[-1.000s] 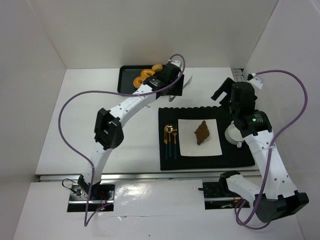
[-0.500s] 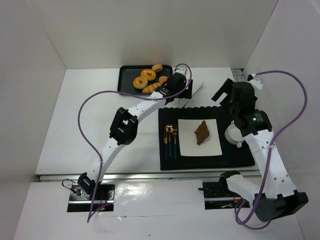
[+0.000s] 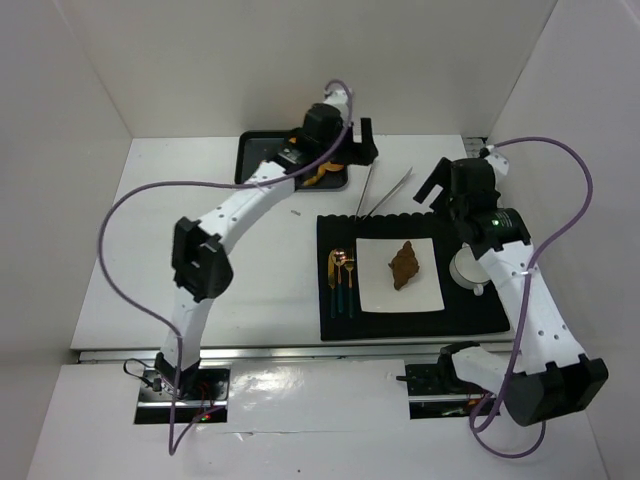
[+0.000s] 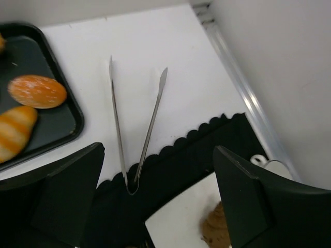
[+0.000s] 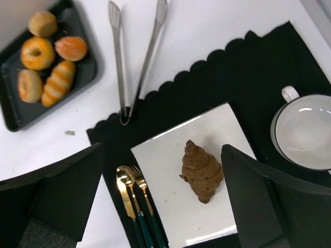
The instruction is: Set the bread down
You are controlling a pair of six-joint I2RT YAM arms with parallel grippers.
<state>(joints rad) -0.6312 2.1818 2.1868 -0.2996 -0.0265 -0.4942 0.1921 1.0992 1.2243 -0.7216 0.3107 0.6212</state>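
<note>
The bread (image 3: 405, 265) is a dark brown lumpy pastry lying on a square white plate (image 3: 375, 292) on the black mat. From the right wrist the bread (image 5: 201, 170) shows whole on the plate (image 5: 160, 165). Only its edge (image 4: 217, 233) shows from the left wrist. My left gripper (image 3: 355, 145) hangs open and empty at the back, by the tray; its jaws (image 4: 158, 147) frame metal tongs (image 4: 117, 119) lying on the table. My right gripper (image 3: 445, 180) is open and empty too, high over the plate (image 5: 162, 147).
A black tray (image 3: 250, 160) of golden pastries sits at the back left. The tongs (image 3: 366, 190) lie with their hinge on the black mat (image 3: 420, 315). Gold cutlery (image 3: 342, 280) lies left of the plate and a white cup (image 3: 465, 268) right of it.
My left gripper has opened and let go of the tongs, which now lie on the table. The left arm has pulled back toward the tray. The right arm dipped slightly.
</note>
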